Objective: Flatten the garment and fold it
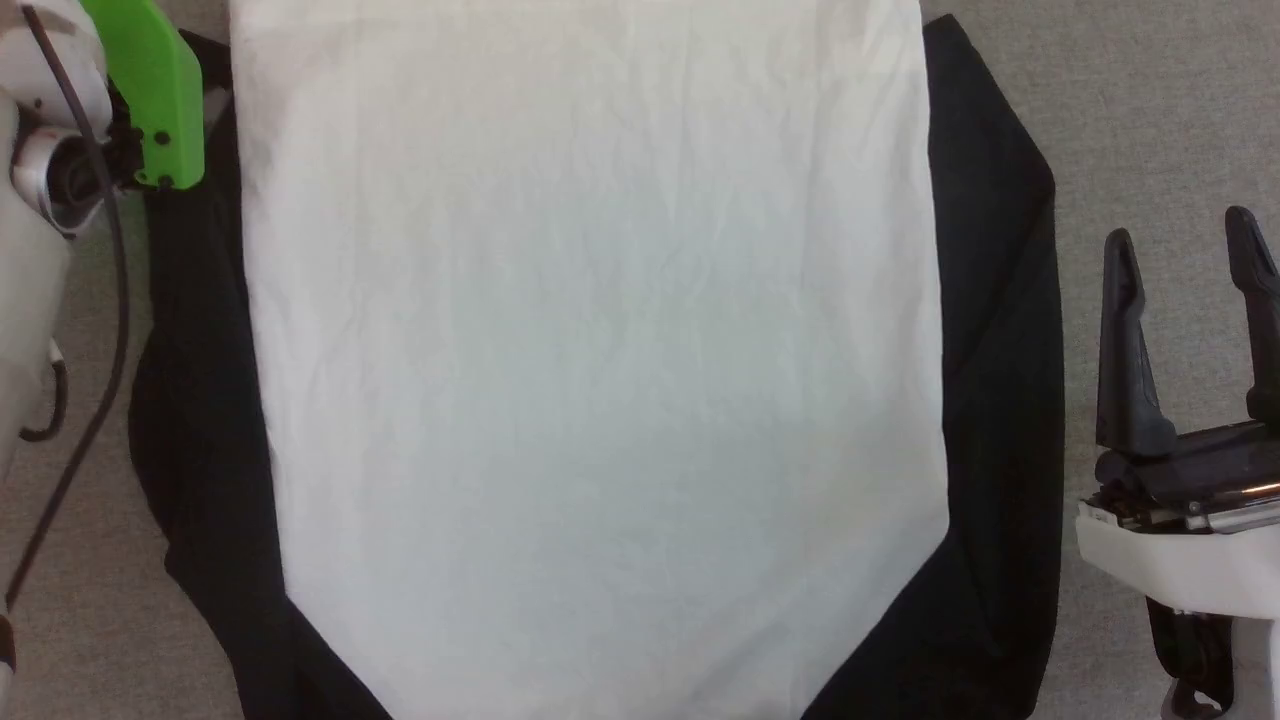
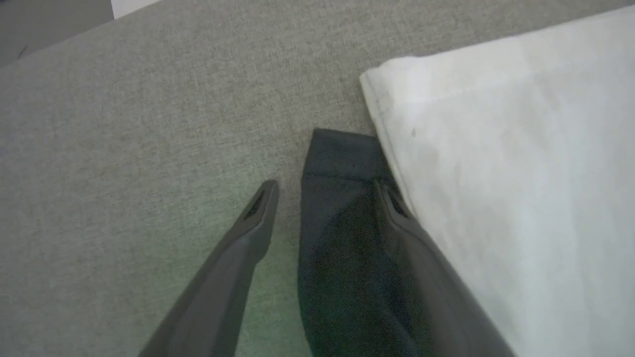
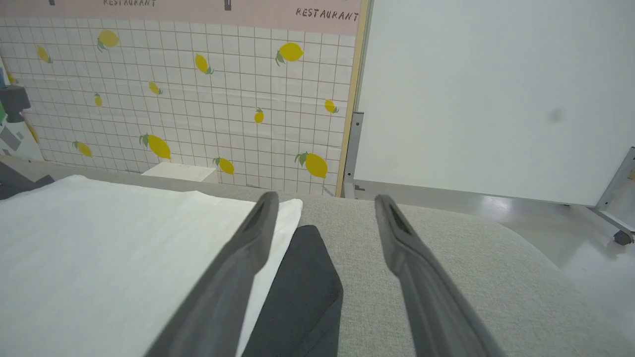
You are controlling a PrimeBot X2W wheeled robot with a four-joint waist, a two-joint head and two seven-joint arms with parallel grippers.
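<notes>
Far left, upper corner of the head view: a bright green plastic bracket (image 1: 150,90) on the pale left forearm is seen over the far end of the left sleeve (image 1: 195,400).

In the left wrist view the left gripper (image 2: 326,187) is fully open and starting to close, with nothing clamped. One finger is over the grey woven surface (image 2: 124,124), the other over the black cuff beside the white hem corner. Contact cannot be told. The sleeve's long axis runs back along the fingers.

Centre: the garment (image 1: 590,350), a soft white shirt with long black sleeves, is spread flat and only lightly creased. Its length runs away from the robot.

Right: the right sleeve (image 1: 1000,350) is laid along the body's edge.

Far right: the right gripper (image 1: 1180,225) is parted wide and empty, standing apart from that sleeve over bare surface.

Judgement: the left arm is the nearer to its cloth, so a sleeve fold inward is likely to start there.
</notes>
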